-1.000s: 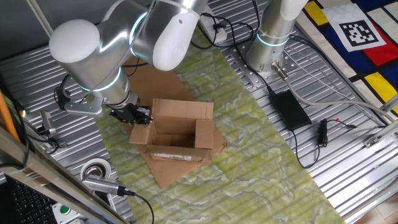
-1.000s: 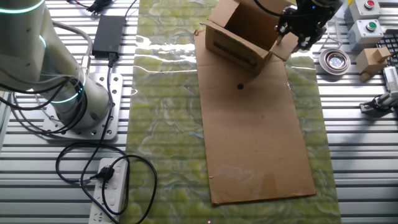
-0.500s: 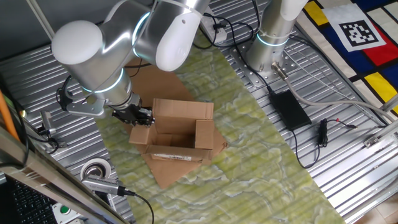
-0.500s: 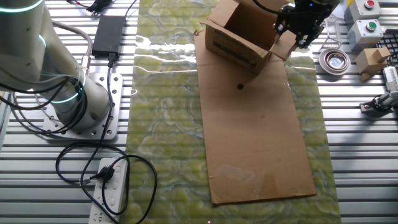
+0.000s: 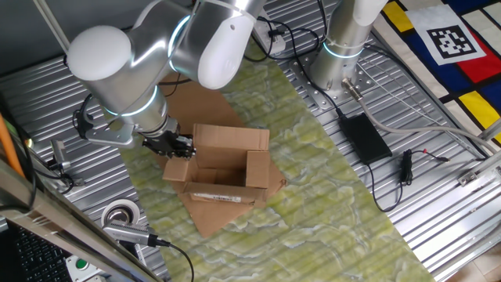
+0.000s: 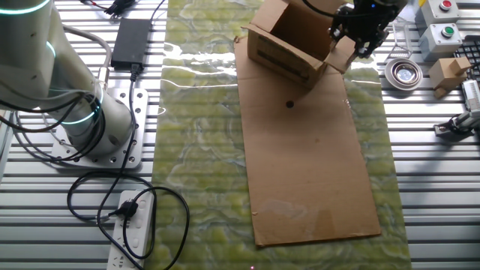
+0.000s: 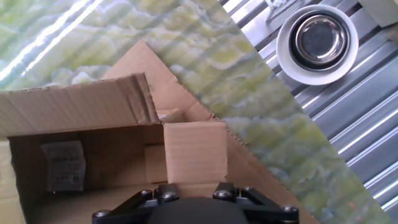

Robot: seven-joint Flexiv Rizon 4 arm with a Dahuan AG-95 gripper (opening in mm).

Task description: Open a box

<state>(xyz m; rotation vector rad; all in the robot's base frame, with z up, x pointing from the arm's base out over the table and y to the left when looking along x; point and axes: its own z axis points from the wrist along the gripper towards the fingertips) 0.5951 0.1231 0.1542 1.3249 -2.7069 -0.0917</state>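
Note:
The box (image 5: 223, 168) is a small brown cardboard carton standing on a flat cardboard sheet, with its top flaps spread apart and its inside visible. A white label (image 5: 215, 197) runs along its front side. My gripper (image 5: 177, 146) hangs at the box's left side, right at the left flap (image 5: 175, 169). In the other fixed view the gripper (image 6: 361, 36) sits above that flap (image 6: 342, 58). The hand view looks into the box (image 7: 93, 155), with the flap (image 7: 194, 152) face-on just ahead of the gripper body. The fingertips are hidden.
A large flat cardboard sheet (image 6: 307, 157) lies on the green patterned mat (image 5: 313, 180). A metal bowl in a white dish (image 6: 406, 72) and button boxes (image 6: 448, 34) sit close to the gripper. A black power brick (image 5: 363, 137) and cables lie by the second arm's base (image 5: 337, 59).
The arm has shifted slightly, and the gripper has stayed at the same height beside the left flap. The box has not visibly moved.

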